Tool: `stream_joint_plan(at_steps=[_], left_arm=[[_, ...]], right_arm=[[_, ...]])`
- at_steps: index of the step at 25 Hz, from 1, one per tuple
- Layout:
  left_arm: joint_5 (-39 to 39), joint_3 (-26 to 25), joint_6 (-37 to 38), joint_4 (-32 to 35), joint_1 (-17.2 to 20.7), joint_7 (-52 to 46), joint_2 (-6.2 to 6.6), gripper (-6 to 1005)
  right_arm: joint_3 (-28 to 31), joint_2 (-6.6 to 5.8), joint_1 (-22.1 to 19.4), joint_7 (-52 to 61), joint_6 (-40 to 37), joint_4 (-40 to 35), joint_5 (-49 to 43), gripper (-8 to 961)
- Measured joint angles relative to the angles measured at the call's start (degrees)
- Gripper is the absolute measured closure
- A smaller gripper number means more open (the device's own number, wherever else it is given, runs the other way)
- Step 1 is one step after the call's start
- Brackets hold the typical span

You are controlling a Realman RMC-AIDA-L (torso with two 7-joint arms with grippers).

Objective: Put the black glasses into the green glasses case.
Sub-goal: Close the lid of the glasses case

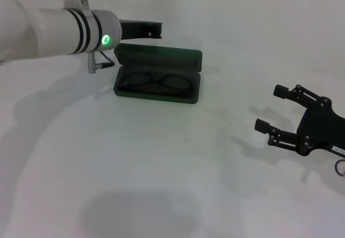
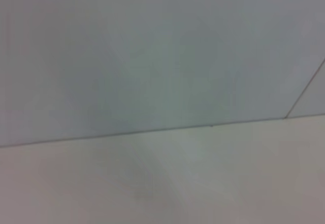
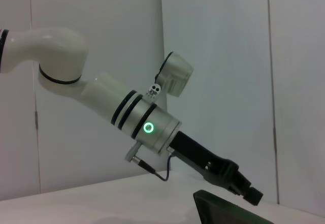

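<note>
1. The left gripper [image 1: 156,29], a black pincer on the end of a white arm with a glowing green ring, is hovering just behind the raised lid of the case; whether its fingers are apart or together cannot be told from any view.
2. The thin black-framed glasses [image 1: 156,81] with roundish clear lenses are lying inside the lower half of the case, lenses side by side along its length.
3. The dark green oblong hard glasses case [image 1: 161,60] with rounded corners is standing open on the table, its lid tilted up at the back; in the right wrist view one corner of it [image 3: 223,211] is showing below the left gripper [image 3: 251,193].
4. The right gripper [image 1: 272,108], a black pincer, is resting low over the table well apart from the case on the robot's right, its two fingers spread wide and holding nothing.
5. The plain white table [image 1: 161,168] is carrying the case, and a pale wall is rising behind it.
</note>
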Motion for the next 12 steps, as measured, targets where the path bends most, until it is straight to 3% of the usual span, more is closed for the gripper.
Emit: stream_joint_plan(at_steps=[5,12], left_arm=[[-2.22,0.07,-0.05,0.7,2.1,3.88,-0.1,995],[-12.05,0.11,0.49,0.52,5.45,15.08,-0.01,995]], right_arm=[[0.0,0.0,-0.07,0.0,0.11,0.0,0.0,89],[-0.09,0.0,0.44,0.0,0.21,0.0,0.0,90]])
